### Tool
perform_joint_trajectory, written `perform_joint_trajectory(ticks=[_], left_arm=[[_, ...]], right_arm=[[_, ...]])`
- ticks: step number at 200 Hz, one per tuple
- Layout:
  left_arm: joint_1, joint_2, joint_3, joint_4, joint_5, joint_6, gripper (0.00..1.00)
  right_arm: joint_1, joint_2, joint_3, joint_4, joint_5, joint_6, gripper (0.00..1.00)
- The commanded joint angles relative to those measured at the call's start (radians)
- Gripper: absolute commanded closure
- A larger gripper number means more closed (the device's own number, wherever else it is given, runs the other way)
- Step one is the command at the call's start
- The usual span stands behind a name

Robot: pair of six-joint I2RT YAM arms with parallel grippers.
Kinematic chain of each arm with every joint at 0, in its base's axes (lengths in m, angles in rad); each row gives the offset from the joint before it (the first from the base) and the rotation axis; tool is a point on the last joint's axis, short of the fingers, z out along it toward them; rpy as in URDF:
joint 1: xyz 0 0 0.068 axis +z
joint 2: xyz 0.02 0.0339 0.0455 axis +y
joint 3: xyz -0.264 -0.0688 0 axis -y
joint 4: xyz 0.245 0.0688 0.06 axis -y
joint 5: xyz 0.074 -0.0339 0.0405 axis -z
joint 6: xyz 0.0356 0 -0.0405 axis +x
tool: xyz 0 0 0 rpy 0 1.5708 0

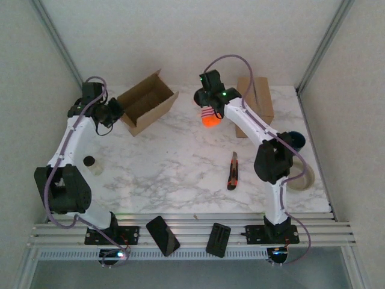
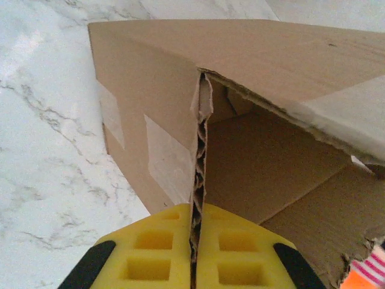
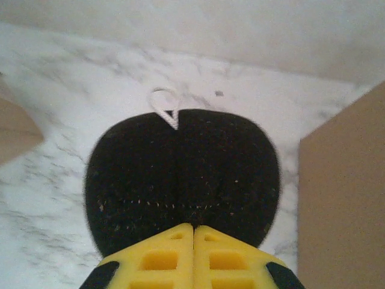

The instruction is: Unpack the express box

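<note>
Left tool point(image 2: 194, 259) on taped box wall point(image 2: 157, 102); right tool point(image 3: 193, 253) on soft toy point(image 3: 180, 174)

The top view looks down from high behind the near edge of the table point(image 1: 180, 162) onto the cardboard box point(image 1: 146, 102). The left wrist view sits right against that box's wall point(image 2: 150, 138), facing inside. The right wrist view, right of the box, faces a black round thing point(image 3: 180, 174) close up.

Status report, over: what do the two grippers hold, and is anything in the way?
Left gripper shut on box, at its wall edge. Right gripper shut on orange striped item, right of the box. Knife lies apart, not in the way.
</note>
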Motion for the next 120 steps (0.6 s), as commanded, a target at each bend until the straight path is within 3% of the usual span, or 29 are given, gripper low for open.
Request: perform_joint_trajectory(ticks=[1, 75, 120], left_arm=[[0.039, 0.032, 0.013, 0.008, 0.060, -0.046, 1.00], [0.142, 0.057, -0.017, 0.040, 0.072, -0.077, 1.00], [0.198, 0.080, -0.055, 0.078, 0.080, -0.079, 1.00]], right_arm=[[-0.035, 0.074, 0.070, -0.042, -0.012, 0.028, 1.00], [-0.063, 0.170, 0.157, 0.006, -0.127, 0.021, 1.00], [-0.064, 0.305, 0.348, -0.052, -0.251, 0.050, 1.00]])
